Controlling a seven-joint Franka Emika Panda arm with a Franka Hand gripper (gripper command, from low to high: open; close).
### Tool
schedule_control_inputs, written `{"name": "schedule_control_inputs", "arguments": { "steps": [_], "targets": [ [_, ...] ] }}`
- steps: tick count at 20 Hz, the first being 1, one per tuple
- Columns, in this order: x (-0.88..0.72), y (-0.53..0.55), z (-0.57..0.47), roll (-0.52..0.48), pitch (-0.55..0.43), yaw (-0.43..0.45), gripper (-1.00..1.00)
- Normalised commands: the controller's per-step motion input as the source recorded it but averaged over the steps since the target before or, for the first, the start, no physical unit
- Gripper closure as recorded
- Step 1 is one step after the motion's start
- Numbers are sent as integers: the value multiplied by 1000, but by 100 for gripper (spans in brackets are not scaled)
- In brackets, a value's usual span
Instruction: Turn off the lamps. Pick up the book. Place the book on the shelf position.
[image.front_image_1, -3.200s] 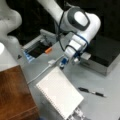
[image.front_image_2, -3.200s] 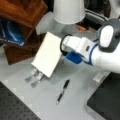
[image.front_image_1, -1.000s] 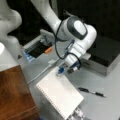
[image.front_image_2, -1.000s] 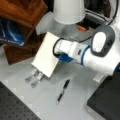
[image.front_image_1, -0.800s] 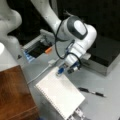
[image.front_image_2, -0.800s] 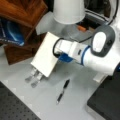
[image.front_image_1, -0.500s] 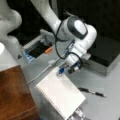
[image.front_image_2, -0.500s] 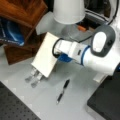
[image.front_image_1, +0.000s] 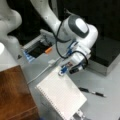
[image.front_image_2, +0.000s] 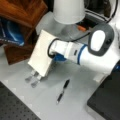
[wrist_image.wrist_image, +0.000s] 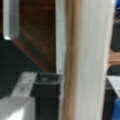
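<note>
Beside the shelf position (image.front_image_1: 15, 92), the book (image.front_image_1: 62, 95) tilted above the table (image.front_image_1: 105, 105), clasped at its upper edge by the gripper (image.front_image_1: 63, 70). In the open grey box (image.front_image_1: 37, 48), something dark, unidentifiable. Near the book, a pen (image.front_image_2: 62, 90).

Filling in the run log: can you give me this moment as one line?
gripper: shut on book | book: lifted, tilted, edge-on in wrist view | shelf position: bare top | pen: on table

Grey table (image.front_image_1: 110, 100) – black pen (image.front_image_1: 92, 92) on it
</note>
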Motion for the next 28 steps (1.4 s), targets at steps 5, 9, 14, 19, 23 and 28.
{"name": "schedule_control_inputs", "arguments": {
  "steps": [5, 9, 14, 19, 23, 28],
  "targets": [
    [555, 134, 304, -230, 101, -216, 100],
    [561, 173, 345, -246, 113, -272, 100],
    [531, 176, 366, -239, 120, -283, 100],
    [479, 183, 339, -218, 101, -307, 100],
    [406, 212, 250, -178, 81, -356, 100],
    [333, 240, 210, -129, 75, -409, 100]
  ]
}}
